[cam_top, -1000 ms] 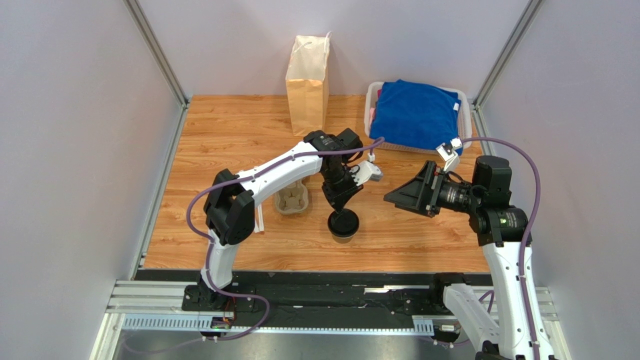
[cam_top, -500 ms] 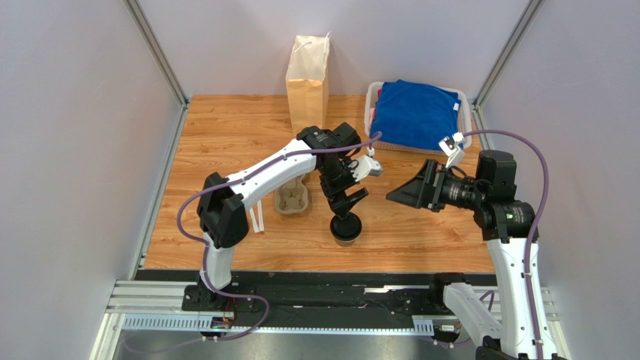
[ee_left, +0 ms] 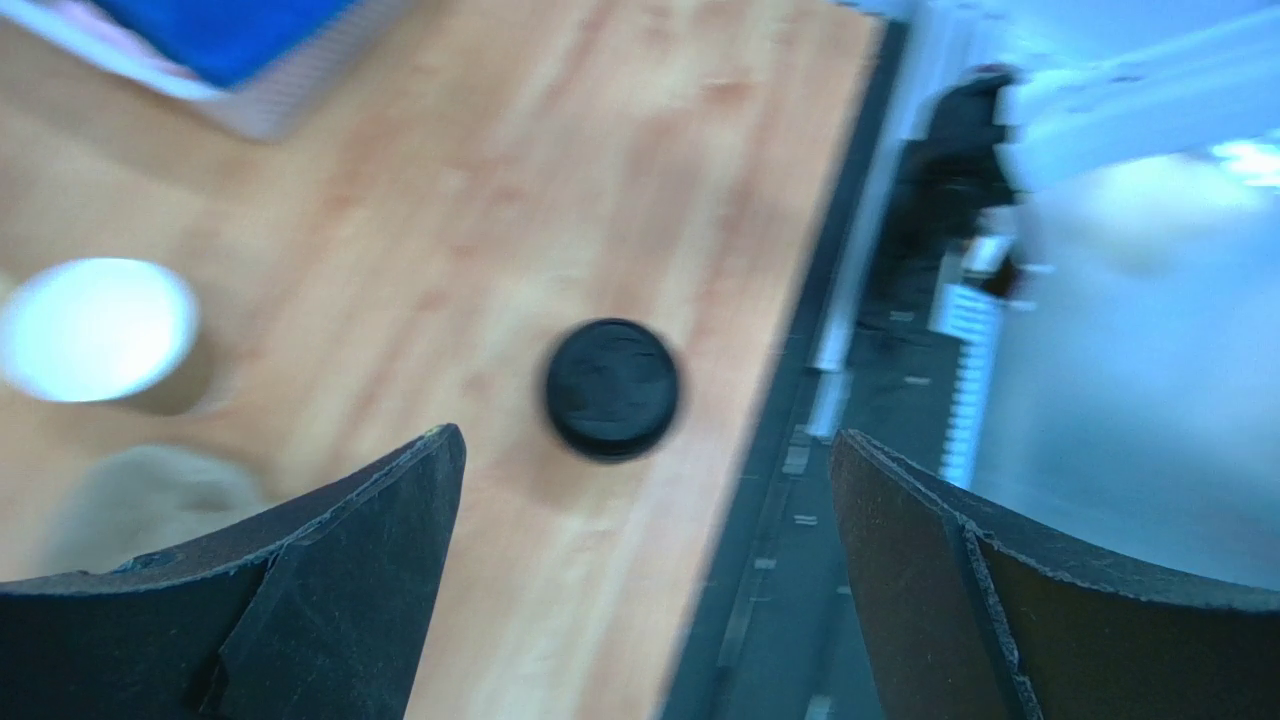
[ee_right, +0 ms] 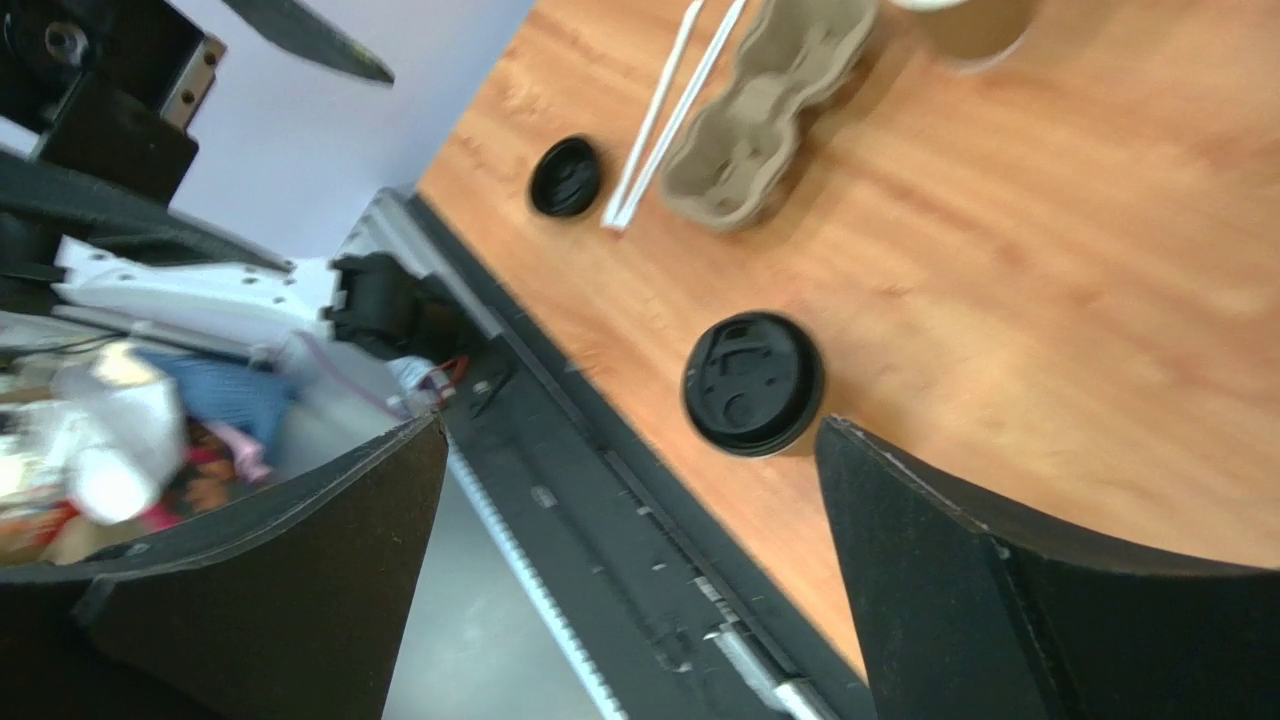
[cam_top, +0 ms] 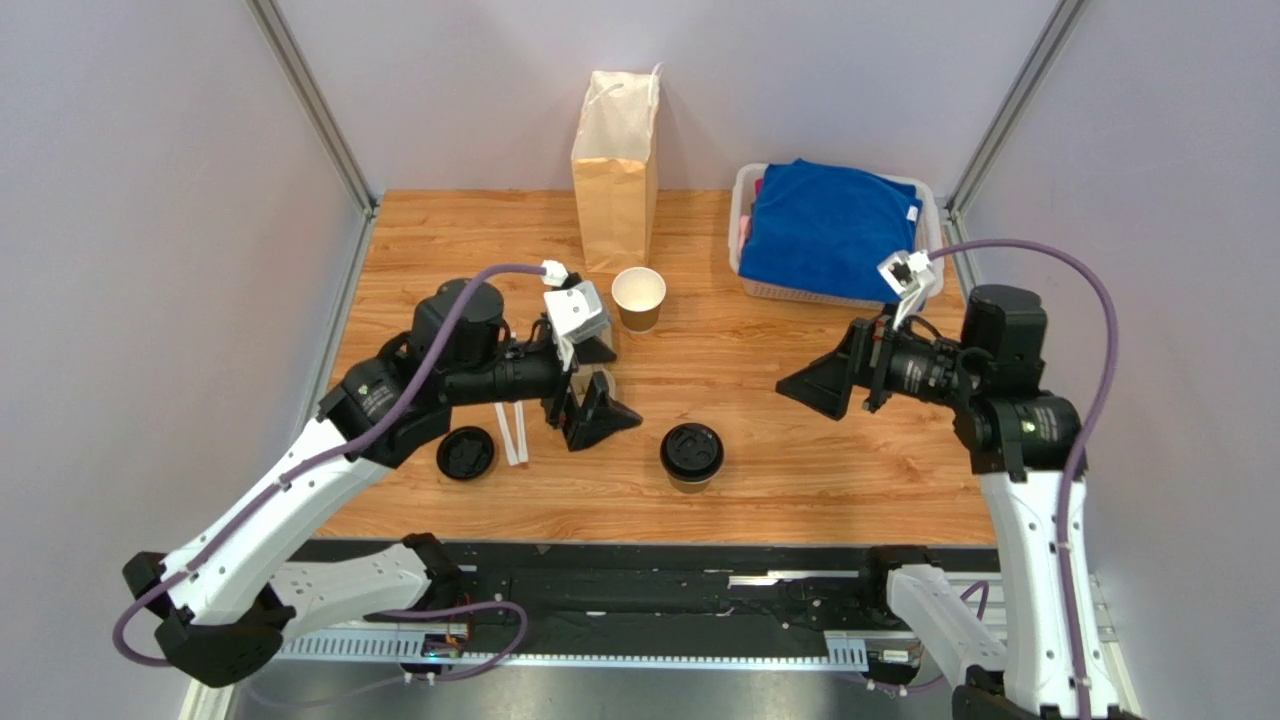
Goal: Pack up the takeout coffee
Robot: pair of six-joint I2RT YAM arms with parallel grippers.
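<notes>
The small brown paper takeout coffee cup with its round black plastic lid (cam_top: 691,453) is seen standing upright on the wooden table (cam_top: 451,255), near the front edge, between the two arms and touched by neither. The left gripper (cam_top: 591,408) is spread wide and empty just to its left, and the right gripper (cam_top: 819,384) is equally spread and empty farther off to its right. The left is judged the nearer, though its height cannot be read surely from the blurred wrist view.

L wrist view motion-blurred — takeout coffee (ee_left: 610,387) lid detail lost, cup carrier (ee_left: 135,503) a tan smear. R wrist view — open cup (ee_right: 969,27) cut by top edge.
</notes>
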